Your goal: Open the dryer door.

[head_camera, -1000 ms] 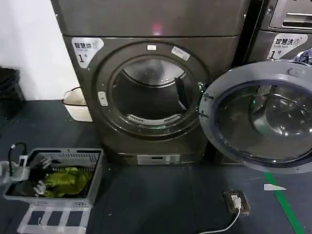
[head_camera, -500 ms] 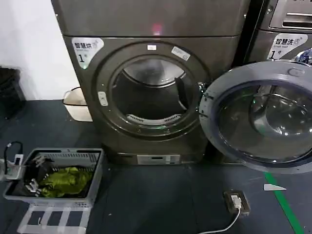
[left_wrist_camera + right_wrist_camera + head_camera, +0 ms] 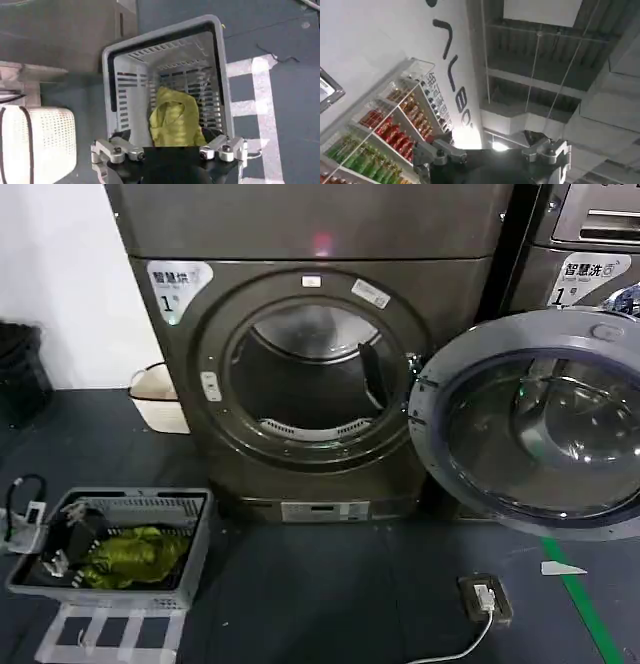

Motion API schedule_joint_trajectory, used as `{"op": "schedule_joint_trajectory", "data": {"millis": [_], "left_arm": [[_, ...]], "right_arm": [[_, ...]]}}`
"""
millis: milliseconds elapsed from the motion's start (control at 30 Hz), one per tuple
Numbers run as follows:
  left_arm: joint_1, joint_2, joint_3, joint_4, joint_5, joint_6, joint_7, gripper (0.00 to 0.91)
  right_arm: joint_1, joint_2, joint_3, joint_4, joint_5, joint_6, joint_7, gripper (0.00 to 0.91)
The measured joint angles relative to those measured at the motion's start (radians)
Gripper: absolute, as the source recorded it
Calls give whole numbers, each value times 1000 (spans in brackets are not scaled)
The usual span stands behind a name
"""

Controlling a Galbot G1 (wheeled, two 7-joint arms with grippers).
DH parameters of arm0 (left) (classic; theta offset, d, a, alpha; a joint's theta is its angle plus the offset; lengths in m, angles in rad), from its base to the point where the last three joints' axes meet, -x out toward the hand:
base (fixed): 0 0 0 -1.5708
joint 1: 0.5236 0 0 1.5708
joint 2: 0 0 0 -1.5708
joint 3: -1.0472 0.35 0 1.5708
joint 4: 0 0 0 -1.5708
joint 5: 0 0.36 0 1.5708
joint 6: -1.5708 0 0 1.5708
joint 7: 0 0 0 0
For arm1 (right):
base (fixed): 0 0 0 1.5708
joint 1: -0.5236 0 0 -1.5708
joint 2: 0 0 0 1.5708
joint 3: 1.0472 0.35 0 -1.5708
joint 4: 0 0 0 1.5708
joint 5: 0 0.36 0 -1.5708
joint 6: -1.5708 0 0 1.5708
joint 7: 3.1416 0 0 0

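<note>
Grey-brown metal covers the front of the dryer [image 3: 310, 374], and its round door [image 3: 535, 424] stands swung wide open to the right of the drum opening, a pale grey ring around a domed glass pane. A white sticker [image 3: 178, 287] at the machine's upper left carries Chinese characters and a large "1"; a similar sticker [image 3: 592, 276] sits on the neighbouring machine behind the door. Inside the dark drum [image 3: 310, 379] a perforated strip curves along the lower rim.

On the dark floor at lower left stands a grey slotted plastic basket [image 3: 195, 529] holding a crumpled yellow-green cloth [image 3: 135, 554]. The left gripper [image 3: 167, 150] hovers above this basket with its fingers spread wide, nothing between them. The right gripper [image 3: 490, 152] points up toward a ceiling and a shelf of bottles [image 3: 385, 125], its fingers likewise parted and empty. A cream tub [image 3: 158, 396] stands beside the dryer.
</note>
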Motion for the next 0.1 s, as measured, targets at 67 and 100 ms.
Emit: {"op": "schedule_joint_trajectory", "data": {"millis": [67, 100], "left_arm": [[0, 0, 0, 2, 5, 0, 2, 907], [0, 0, 0, 2, 9, 0, 5, 907]], "right_arm": [[-2, 0, 4, -1, 0, 0, 0, 907], [-3, 0, 6, -2, 0, -1, 0, 907]]}}
